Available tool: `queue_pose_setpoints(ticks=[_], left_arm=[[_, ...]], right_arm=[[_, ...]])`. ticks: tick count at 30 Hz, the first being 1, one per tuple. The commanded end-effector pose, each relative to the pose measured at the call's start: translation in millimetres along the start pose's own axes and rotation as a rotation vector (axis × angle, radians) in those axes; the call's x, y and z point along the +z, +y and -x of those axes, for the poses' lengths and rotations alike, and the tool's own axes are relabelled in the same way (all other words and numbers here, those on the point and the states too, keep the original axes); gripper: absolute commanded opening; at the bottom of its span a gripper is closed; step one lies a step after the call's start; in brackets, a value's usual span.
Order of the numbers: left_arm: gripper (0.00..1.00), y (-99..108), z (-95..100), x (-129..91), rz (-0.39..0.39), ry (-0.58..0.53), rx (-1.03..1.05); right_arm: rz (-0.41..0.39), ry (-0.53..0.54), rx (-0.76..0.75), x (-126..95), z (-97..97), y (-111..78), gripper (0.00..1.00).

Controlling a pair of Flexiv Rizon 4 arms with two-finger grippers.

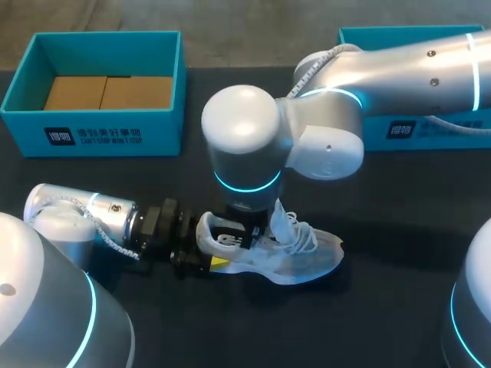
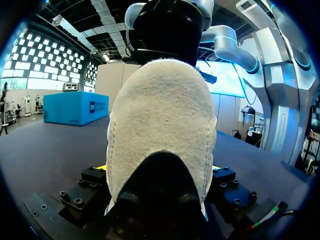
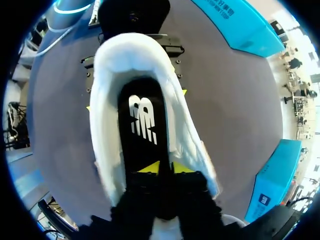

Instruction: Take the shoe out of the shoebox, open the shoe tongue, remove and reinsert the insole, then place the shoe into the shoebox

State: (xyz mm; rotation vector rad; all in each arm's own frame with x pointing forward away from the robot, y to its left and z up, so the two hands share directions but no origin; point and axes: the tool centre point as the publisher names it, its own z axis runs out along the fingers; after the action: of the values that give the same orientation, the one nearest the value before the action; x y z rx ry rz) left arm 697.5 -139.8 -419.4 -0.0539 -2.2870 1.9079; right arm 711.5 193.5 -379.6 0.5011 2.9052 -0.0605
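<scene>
A white mesh shoe (image 1: 307, 257) lies on its sole mid-table, toe to the right, laces (image 1: 303, 234) loose. My left gripper (image 1: 211, 261) comes in low from the left. Its fingers stand wide on both sides of the heel (image 2: 162, 115) and touch it, gripping the shoe. My right gripper (image 1: 249, 234) points straight down into the shoe's mouth. In the right wrist view its yellow tips (image 3: 166, 167) stand a narrow gap apart just over the black insole (image 3: 142, 120), which lies flat inside the shoe. Nothing shows between them.
An open teal shoebox (image 1: 31, 100) with brown cardboard inside stands at the back left. A second teal box (image 1: 430, 126) sits at the back right, partly behind my right arm. Dark tabletop surrounds the shoe.
</scene>
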Motion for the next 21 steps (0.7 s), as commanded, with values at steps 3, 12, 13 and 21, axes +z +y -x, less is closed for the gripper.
queue_pose_setpoints(ticks=[3, 12, 13, 21], left_arm=[[0.0, 4, 3.5, 1, 0.003, 0.0, -0.001], [0.0, 4, 3.5, 1, 0.003, 0.0, -0.001], [0.0, 4, 3.5, 1, 0.003, 0.0, -0.001], [0.0, 4, 3.5, 1, 0.003, 0.0, -0.001]], right_arm=[[-0.001, 0.011, 0.002, 8, 1.6, -3.4, 0.31], [-0.015, 0.059, 0.003, 30, -0.4, -3.2, 0.38], [-0.023, 0.067, 0.002, 33, -1.7, -2.7, 0.42], [-0.053, 0.18, -0.012, 54, -12.2, 0.9, 0.43]])
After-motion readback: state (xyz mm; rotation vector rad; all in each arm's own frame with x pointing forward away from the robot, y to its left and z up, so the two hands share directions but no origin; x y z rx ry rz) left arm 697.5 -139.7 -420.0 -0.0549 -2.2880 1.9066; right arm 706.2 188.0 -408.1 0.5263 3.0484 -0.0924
